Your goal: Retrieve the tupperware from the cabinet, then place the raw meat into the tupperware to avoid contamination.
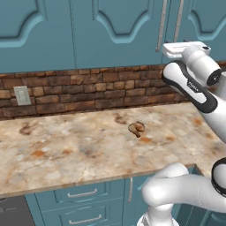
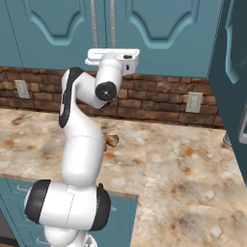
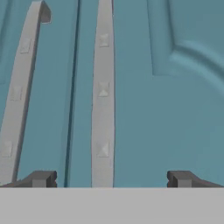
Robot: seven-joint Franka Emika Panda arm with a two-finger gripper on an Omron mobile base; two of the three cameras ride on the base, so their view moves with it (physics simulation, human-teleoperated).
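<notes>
Gripper up at the cabinet doors, meat sitting on the tabletop

The cabinet (image 1: 114, 26) is shut as far as I can see, both doors closed with the two long silver handles (image 3: 103, 96) side by side at the seam, so I can't see any tupperware. My gripper (image 3: 111, 179) is raised right in front of those handles, jaws spread wide and holding nothing; on the hand cam, one handle runs up between the fingertips (image 3: 41, 178), the other just outside the left tip. The raw meat (image 1: 137, 128) lies alone on the marble tabletop (image 1: 66, 150), well below the gripper and a bit out from the brick wall (image 1: 88, 90). There's a wall outlet (image 1: 22, 95) off to the left.
</notes>
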